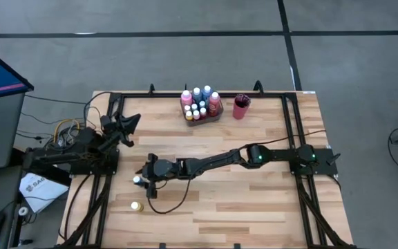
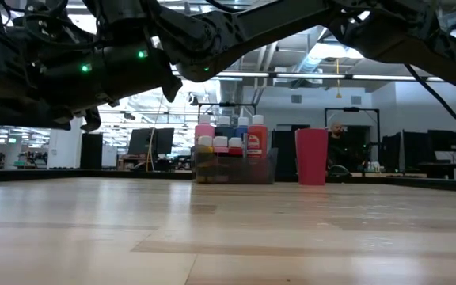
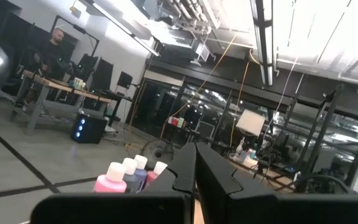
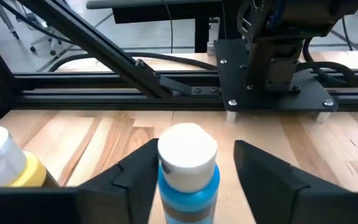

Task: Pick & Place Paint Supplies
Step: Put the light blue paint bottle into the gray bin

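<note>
Right end effector (image 4: pixel 194 165) open around a blue plastic bottle with a white cap (image 4: pixel 188 168).
Left end effector (image 3: pixel 196 171) closed, empty, raised at the wooden tabletop (image 1: pixel 254 207) edge.

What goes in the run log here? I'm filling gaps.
right gripper: open around blue bottle | left gripper: shut, parked | yellow bottle: loose on table

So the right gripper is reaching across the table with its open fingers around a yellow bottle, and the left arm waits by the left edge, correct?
Not quite: the bottle between the right gripper's open fingers is blue, as the right wrist view shows. The yellow bottle stands beside it, untouched. The rest holds; the left gripper waits at the left edge.
</note>
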Robot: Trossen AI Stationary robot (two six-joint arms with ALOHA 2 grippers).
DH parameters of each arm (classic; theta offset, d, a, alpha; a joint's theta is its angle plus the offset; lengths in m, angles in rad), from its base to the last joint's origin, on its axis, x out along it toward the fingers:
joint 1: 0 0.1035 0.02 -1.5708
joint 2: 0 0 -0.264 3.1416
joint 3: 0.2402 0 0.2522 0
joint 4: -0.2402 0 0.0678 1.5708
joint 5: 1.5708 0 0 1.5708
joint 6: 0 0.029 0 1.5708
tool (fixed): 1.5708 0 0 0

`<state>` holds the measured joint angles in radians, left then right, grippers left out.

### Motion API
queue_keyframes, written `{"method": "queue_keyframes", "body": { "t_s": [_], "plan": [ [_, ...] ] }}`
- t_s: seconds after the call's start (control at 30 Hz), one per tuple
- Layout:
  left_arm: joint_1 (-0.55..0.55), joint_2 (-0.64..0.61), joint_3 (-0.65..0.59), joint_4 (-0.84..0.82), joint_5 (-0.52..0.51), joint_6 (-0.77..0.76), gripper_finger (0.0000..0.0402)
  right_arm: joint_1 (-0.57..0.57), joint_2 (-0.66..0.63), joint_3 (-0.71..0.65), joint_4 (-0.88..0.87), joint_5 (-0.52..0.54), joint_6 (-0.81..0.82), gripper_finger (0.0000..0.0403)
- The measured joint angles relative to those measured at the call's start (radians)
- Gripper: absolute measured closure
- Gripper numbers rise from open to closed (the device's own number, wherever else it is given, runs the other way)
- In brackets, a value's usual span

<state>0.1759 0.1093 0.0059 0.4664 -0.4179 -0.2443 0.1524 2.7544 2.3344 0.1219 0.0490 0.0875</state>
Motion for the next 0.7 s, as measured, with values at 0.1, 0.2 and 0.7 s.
{"method": "queue_keyframes", "body": {
  "t_s": [0.1,0.2,0.7],
  "plan": [
    [0.0,0.022,0.0,0.0,0.0,0.0,0.04,0.003,0.0,0.0,-0.002,0.0,0.0,0.0237],
    [0.0,0.045,0.0,0.0,0.0,0.0,0.04,0.006,0.0,0.0,-0.003,0.0,0.0,0.0282],
    [0.0,0.142,0.0,0.006,0.0,0.0,0.04,0.037,-0.21,0.0,-0.222,0.0,-0.034,0.0301]
  ]
}}
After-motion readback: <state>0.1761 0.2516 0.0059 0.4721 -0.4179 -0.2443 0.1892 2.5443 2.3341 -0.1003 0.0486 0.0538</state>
